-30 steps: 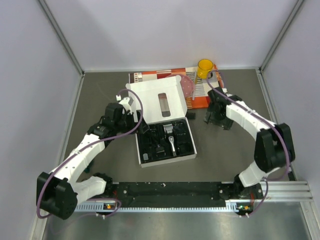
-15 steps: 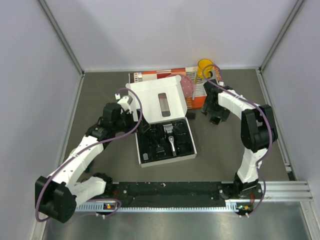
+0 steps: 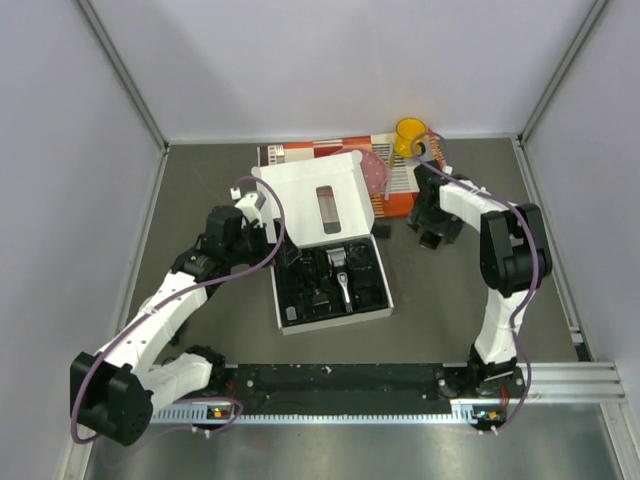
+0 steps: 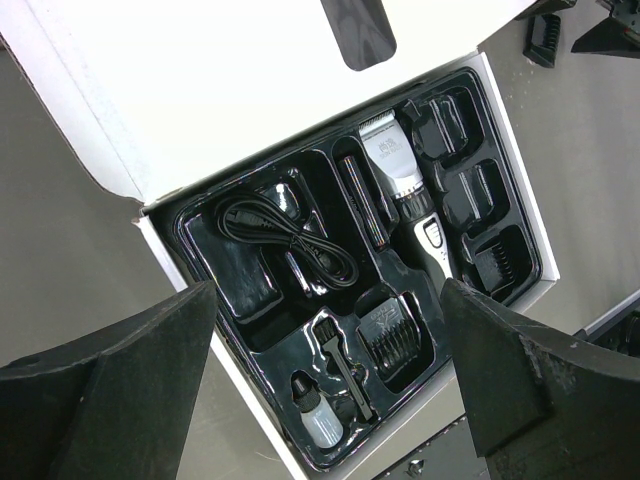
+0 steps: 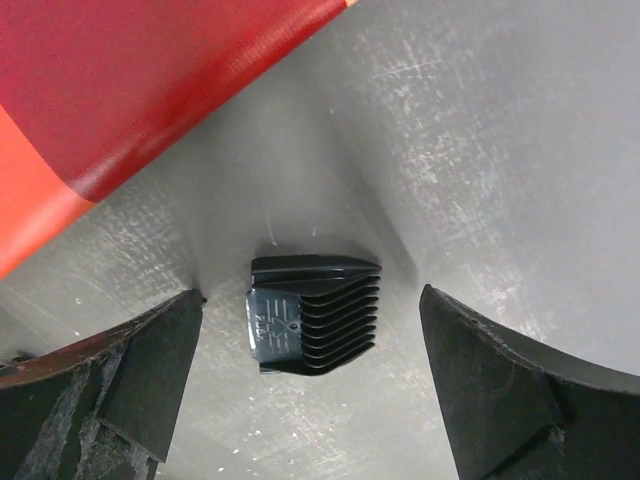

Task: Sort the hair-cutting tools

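Clipper (image 4: 405, 190), coiled black cord (image 4: 290, 240) and a seated guard comb (image 4: 392, 335) lie in the black moulded tray (image 4: 200, 260) of the white box (image 3: 295, 205), mid-bench and a little toward the near edge. Over the tray's left half hangs the left gripper (image 4: 328, 298), jaws spread wide with nothing between them. It has no part in this step and is best kept clear of the raised lid.

Farther back, between the box and the right edge of the bench, the right gripper (image 5: 310, 298) hovers just above a loose guard comb (image 5: 312, 325) lying flat on the bare bench (image 5: 480, 130). Its jaws are fully apart and empty, one finger on each side of the comb, which sits about centred in the gap.

The step in hand looks to be the pick-up. To do it well, I would lower straight down until the fingertips nearly touch the bench, then close slowly. The fingers will meet the comb's spine and its tooth tips, and such light, slick plastic could skid or tip if one finger arrives first. The red sheet (image 5: 130, 100) lies near one finger, so any drift that way risks catching its edge.

At the far edge, right of centre, stands the yellow cup (image 3: 410, 135).
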`<state>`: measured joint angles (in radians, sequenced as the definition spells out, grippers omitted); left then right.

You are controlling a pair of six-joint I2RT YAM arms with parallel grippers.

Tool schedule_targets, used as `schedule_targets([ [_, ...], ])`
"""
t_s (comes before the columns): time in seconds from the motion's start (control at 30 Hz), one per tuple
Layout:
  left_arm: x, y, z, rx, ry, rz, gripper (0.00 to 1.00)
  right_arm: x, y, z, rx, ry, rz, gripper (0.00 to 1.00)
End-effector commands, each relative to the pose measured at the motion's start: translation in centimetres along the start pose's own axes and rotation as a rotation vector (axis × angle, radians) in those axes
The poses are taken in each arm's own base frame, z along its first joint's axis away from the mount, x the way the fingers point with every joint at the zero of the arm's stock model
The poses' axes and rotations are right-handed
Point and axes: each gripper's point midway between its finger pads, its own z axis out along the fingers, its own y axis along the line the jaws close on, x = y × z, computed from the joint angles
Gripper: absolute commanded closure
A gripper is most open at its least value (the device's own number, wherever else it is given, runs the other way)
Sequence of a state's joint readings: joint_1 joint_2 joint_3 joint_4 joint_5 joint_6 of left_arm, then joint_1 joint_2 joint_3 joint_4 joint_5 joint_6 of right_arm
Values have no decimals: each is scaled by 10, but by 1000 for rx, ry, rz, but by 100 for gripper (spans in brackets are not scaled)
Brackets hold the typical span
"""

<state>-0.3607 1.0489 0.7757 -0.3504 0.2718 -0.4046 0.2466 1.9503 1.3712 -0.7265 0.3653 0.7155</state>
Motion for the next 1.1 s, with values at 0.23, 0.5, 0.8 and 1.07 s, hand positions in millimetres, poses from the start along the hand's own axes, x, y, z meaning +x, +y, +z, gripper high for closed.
schedule_targets([
  [0.23,-12,-4,-1,19,-53,29,1,7,-5,10,-50,24,14,17],
  [0.5,-11,-4,-1,20,-47,27,1,12,-8,12,-44,34,14,39],
  [0.8,-11,-4,0,22,-43,24,1,6,-11,0,-64,7,3,60],
  [1.07,-11,-4,1,23,-40,23,2,4,-11,-22,-117,2,-23,66],
])
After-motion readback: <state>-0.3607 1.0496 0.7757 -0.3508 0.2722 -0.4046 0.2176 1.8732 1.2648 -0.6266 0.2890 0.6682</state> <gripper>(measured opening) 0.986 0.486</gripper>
